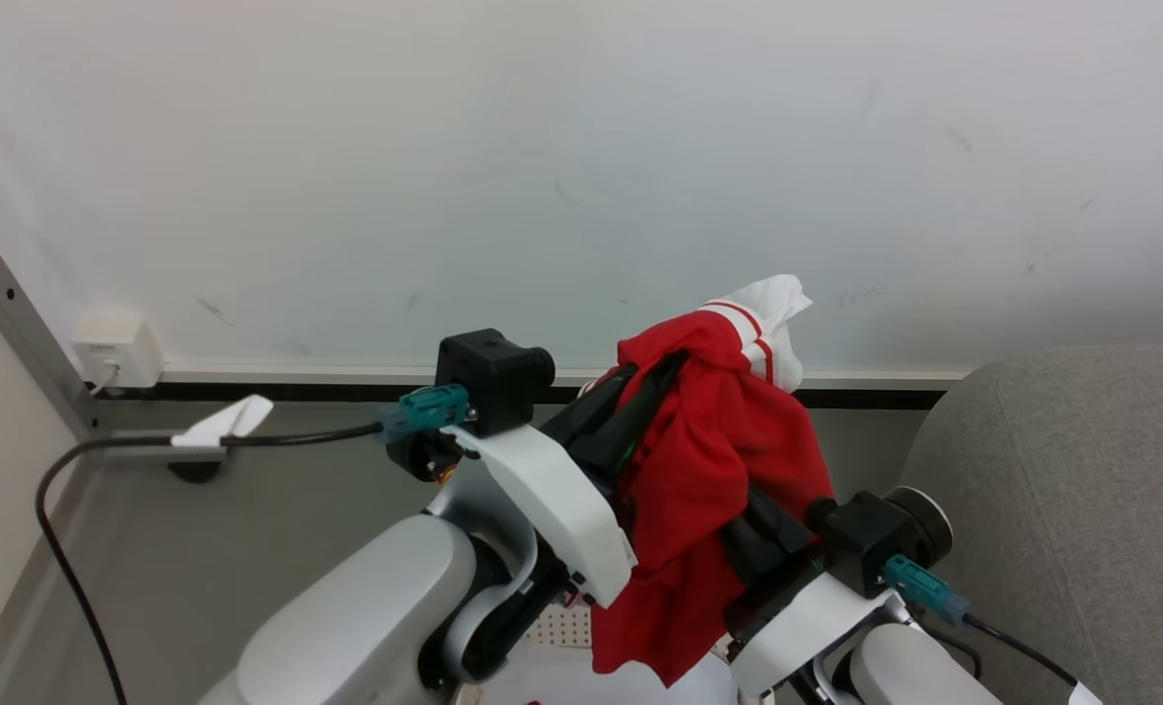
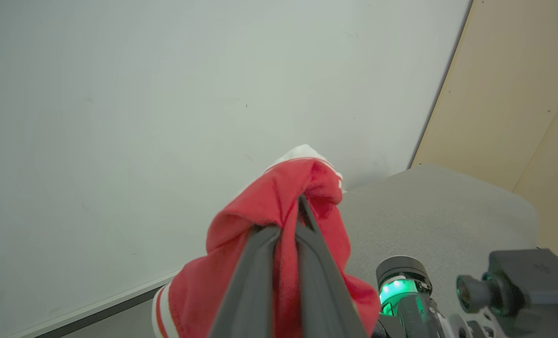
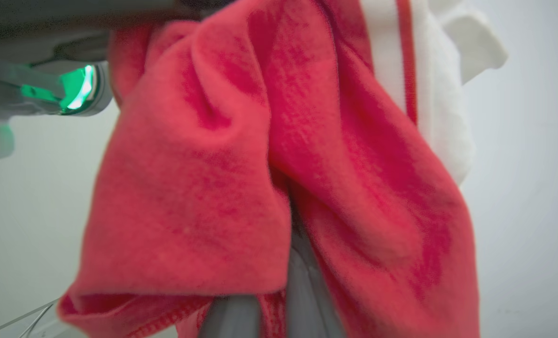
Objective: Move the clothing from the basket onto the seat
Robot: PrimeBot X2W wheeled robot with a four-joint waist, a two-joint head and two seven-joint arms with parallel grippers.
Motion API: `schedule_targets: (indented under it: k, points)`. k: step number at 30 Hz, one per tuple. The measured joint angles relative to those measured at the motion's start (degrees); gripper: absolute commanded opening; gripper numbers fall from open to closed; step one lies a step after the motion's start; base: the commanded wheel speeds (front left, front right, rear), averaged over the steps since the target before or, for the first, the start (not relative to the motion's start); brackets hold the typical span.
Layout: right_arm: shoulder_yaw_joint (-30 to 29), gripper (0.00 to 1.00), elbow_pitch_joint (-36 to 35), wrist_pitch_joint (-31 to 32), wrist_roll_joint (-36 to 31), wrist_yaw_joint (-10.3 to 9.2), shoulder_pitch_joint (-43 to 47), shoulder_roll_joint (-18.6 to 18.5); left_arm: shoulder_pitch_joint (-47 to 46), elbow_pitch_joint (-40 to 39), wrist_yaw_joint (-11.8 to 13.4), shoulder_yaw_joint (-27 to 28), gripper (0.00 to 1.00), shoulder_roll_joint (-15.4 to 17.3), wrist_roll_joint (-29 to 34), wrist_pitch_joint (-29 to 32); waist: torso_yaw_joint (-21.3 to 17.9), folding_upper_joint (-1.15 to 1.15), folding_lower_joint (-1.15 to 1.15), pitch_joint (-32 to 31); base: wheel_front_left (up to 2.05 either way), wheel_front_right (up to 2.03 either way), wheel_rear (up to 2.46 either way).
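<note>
The left gripper (image 2: pixel 286 218) is clamped tight on the clothing (image 1: pixel 709 460), held aloft; the right gripper (image 3: pixel 274 300) pinches a lower fold. The head view adds the basket (image 1: pixel 564 627) under the arms, a cable (image 1: pixel 288 437) left, and the seat (image 1: pixel 1061 490) right, apart from the clothing.
</note>
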Motion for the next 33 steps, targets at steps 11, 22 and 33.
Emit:
schedule_targets:
  k: [11, 22, 33]
  points:
    - [-5.3, 0.00, -4.1, 0.0, -1.6, 0.00, 3.4, 0.0, 0.9, -0.6, -0.8, -1.0, 1.00, 0.2, -0.1, -1.0, -1.8, 0.00, 0.00, 0.4, 0.00, 0.00, 0.00]
    - [-15.5, 0.00, -8.4, 0.0, -5.9, 0.00, 8.2, -1.0, 3.5, -2.4, -2.0, -3.7, 1.00, 0.3, 1.2, -3.9, -8.0, 0.00, 0.00, 2.0, 0.00, 0.00, 0.00]
    - [-25.5, 0.00, -16.4, 0.0, -7.8, 0.00, 9.9, -4.2, 4.3, -2.4, -3.0, -5.1, 1.00, 1.2, 3.8, -7.1, -18.2, 0.00, 0.00, 3.9, 0.00, 0.00, 0.00]
